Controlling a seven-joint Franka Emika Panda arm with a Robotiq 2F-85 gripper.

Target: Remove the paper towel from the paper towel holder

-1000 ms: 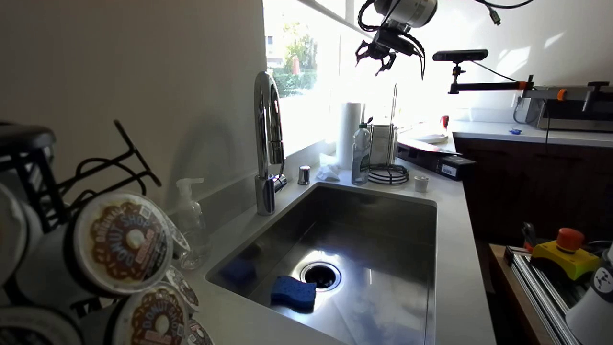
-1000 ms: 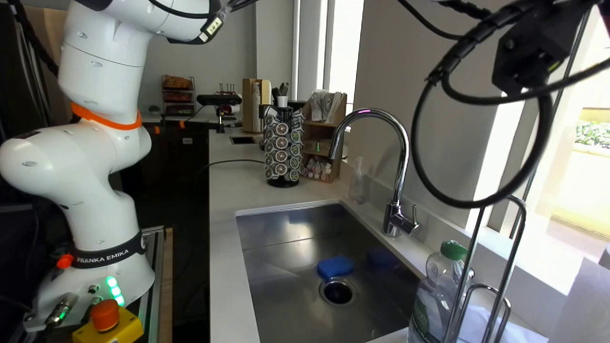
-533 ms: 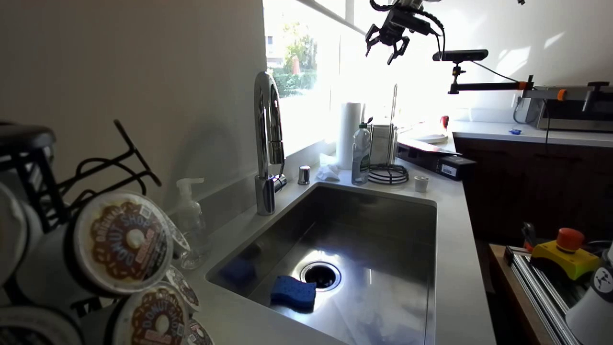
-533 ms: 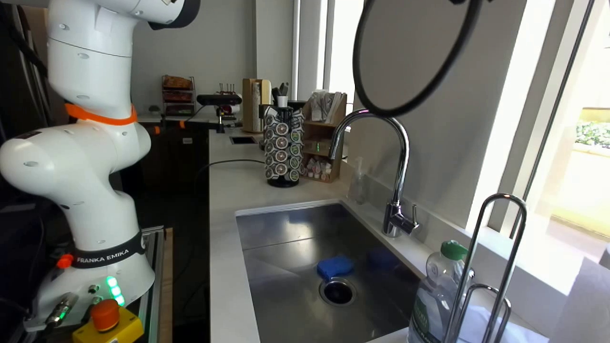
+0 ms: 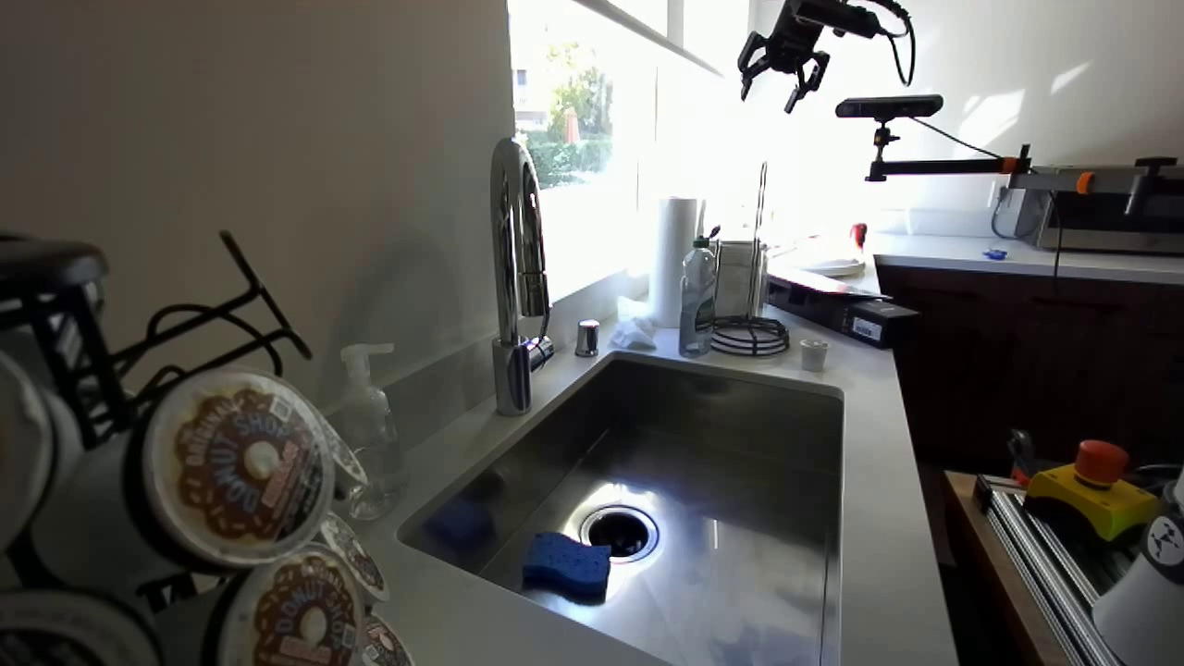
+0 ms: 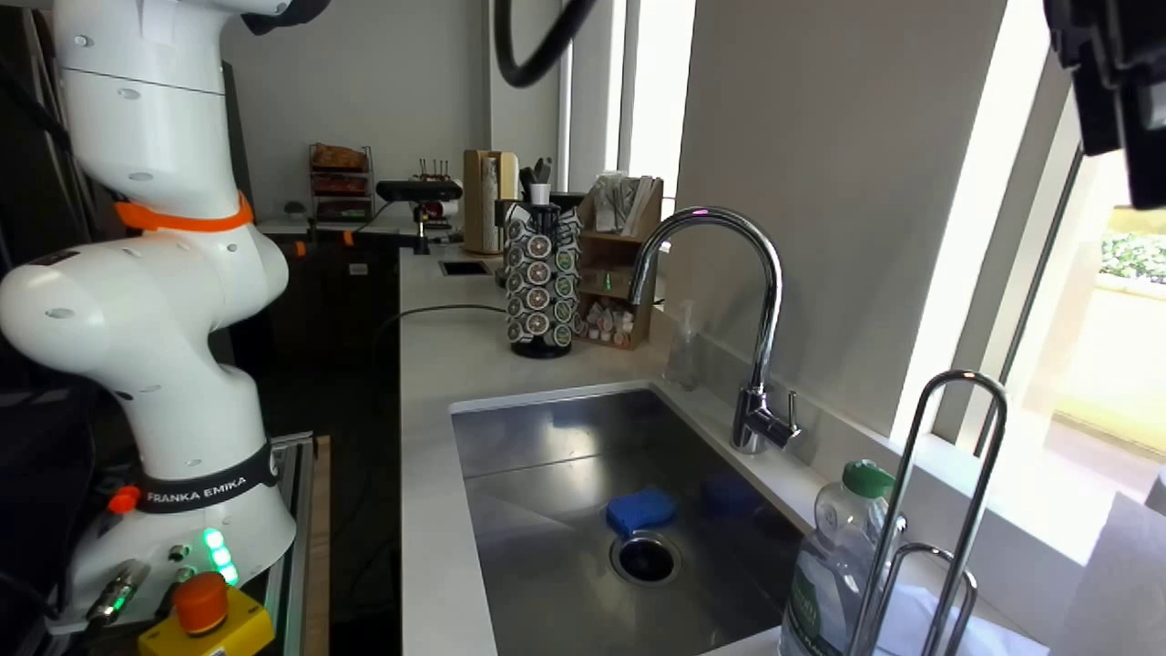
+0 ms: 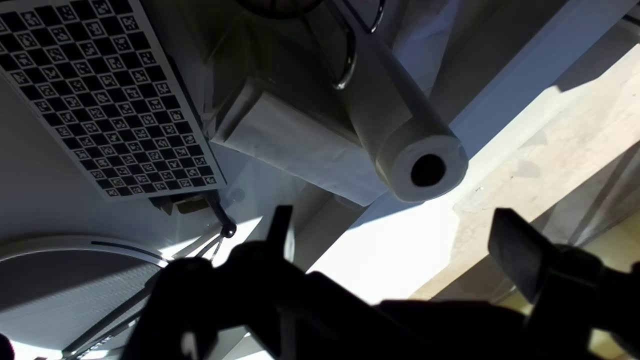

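Note:
The paper towel [image 5: 675, 264], a tall white roll, stands on the counter by the window in an exterior view. The wrist view shows its top end with the dark core hole [image 7: 425, 167]. The paper towel holder [image 5: 751, 337] stands beside it, apart, with nothing on its upright metal loop. Its loop also shows in an exterior view [image 6: 979, 492] and in the wrist view [image 7: 351, 55]. My gripper [image 5: 768, 104] is open and empty, high above the holder and roll. In the wrist view the open fingers [image 7: 393, 214] have nothing between them.
A soap bottle [image 5: 697, 301] stands in front of the roll and holder. The sink [image 5: 740, 444] with a blue sponge [image 5: 566, 564], a steel faucet [image 5: 507, 268], black boxes [image 5: 842, 310] and a small cup [image 5: 813, 355] are near. A checkered board [image 7: 107, 95] lies beyond. A camera [image 5: 888, 107] stands on an arm.
My open gripper has moved right and slightly up in an exterior view. In the other angle the cable loop has gone up and left, and a dark gripper part shows at upper right.

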